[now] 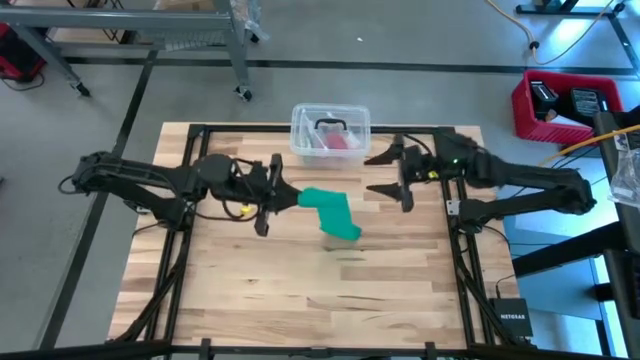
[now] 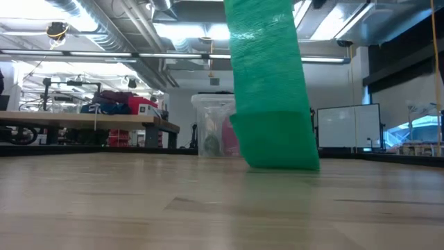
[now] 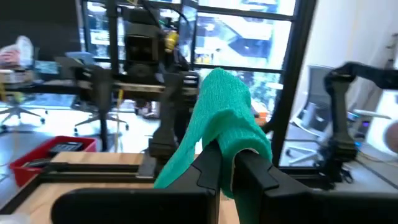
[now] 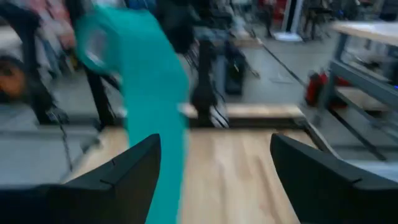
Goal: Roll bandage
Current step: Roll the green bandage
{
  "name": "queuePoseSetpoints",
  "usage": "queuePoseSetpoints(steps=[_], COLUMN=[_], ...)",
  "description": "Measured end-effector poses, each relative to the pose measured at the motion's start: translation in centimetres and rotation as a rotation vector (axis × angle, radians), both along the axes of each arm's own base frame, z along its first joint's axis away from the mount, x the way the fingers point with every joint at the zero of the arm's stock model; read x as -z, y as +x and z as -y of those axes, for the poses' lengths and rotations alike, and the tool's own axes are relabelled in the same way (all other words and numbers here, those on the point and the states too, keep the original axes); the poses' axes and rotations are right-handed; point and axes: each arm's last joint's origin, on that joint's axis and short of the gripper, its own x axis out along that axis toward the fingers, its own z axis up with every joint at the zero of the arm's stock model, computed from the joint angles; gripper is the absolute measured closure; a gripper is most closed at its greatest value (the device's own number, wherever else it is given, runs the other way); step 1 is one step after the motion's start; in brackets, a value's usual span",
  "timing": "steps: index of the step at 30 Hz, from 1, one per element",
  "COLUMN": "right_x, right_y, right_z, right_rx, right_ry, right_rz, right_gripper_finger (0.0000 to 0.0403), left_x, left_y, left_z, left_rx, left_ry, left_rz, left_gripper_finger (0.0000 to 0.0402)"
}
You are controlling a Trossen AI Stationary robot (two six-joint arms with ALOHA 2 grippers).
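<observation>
I am pinching one end of the bandage [image 1: 328, 212] in my left end effector [image 1: 277, 196], fingers pressed together on the teal fabric above the middle of the worktop [image 1: 260, 290]. The strip is hanging down from there, its lower end resting on the wood. My right end effector [image 1: 386, 172] is hovering just beside it, fingers spread wide, holding nothing. A clear plastic tub [image 1: 330, 128] is sitting at the far edge.
</observation>
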Motion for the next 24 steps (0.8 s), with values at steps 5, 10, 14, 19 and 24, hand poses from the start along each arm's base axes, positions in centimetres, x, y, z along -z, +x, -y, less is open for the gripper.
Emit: queuePoseSetpoints(steps=[5, 10, 14, 19, 24], right_x=[1.1, 1.7, 2.0, 3.2, 3.8], right_y=[3.1, 4.7, 5.6, 7.4, 8.8], right_z=[-0.9, -1.4, -1.3, -1.1, -0.9], right_rx=[-0.061, -0.043, -0.013, 0.047, 0.079], right_ry=[0.014, 0.016, 0.018, 0.007, -0.067], right_rz=[0.067, 0.032, 0.027, 0.028, 0.078], right_gripper_finger=[0.0100, 0.0100, 0.0100, 0.0100, 0.0134], left_x=[0.1, 0.1, 0.1, 0.0, 0.0], left_y=[0.1, 0.1, 0.2, 0.2, 0.2], left_z=[-0.8, -1.4, -1.9, -2.1, -2.0], left_rx=[-0.045, -0.087, -0.125, -0.134, -0.129], left_ry=[0.008, 0.010, 0.020, 0.027, 0.026], left_rz=[-0.006, -0.011, -0.009, 0.001, 0.000], left_gripper_finger=[0.0385, 0.0385, 0.0385, 0.0385, 0.0385])
